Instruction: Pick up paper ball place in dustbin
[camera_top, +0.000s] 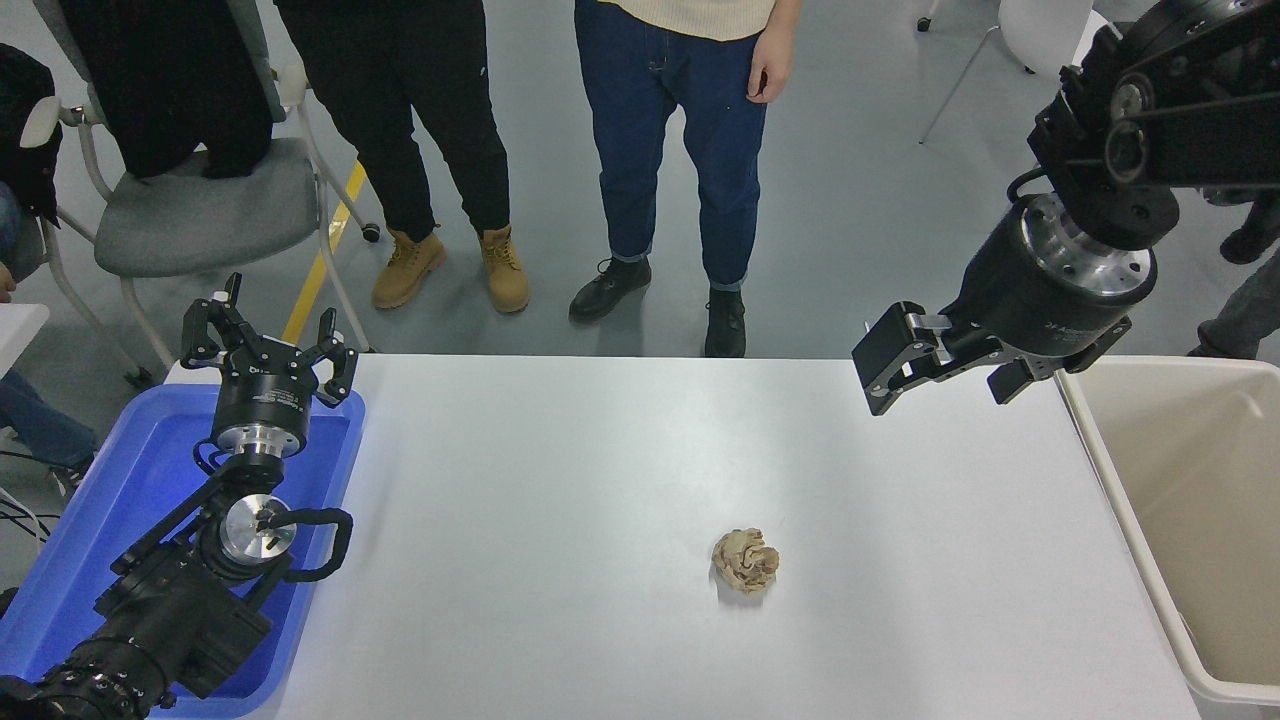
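paper ball (746, 561): sitting on the white table, a bit right of centre and toward the near edge. Crumpled tan wad with brownish creases, nothing touching it, small shadow under it.

table (560, 470): plain white top, and the ball is the only loose thing on it.

dustbin (1113, 470): big cream bin with a thick pale rim, parked right against the table's right edge. You only see part of it, the rest runs off the picture. Inside looks bare as far as I can see. Well apart from the ball.

right gripper (880, 365): hanging in the air over the far right corner of the table, just left of the bin's far corner, pointing left and down. Nowhere near the ball, holding nothing. Honestly the angle is awkward and the fingers stack up on each other, so I can't tell how far apart they are.

left gripper (268, 340): over at the lower left, arm stretched above the blue tray, fingers spread wide with nothing between them.

blue tray (90, 520): shallow bright blue thing at the table's left edge, mostly covered by the left arm.

people: two pairs of legs standing at the far side, one in black trousers with tan boots (450, 268), the other in blue jeans with black shoes (660, 305). One hand (770, 68) hangs loose by the jeans.

chair (190, 205): grey seat at the top left with dark clothing draped on it.
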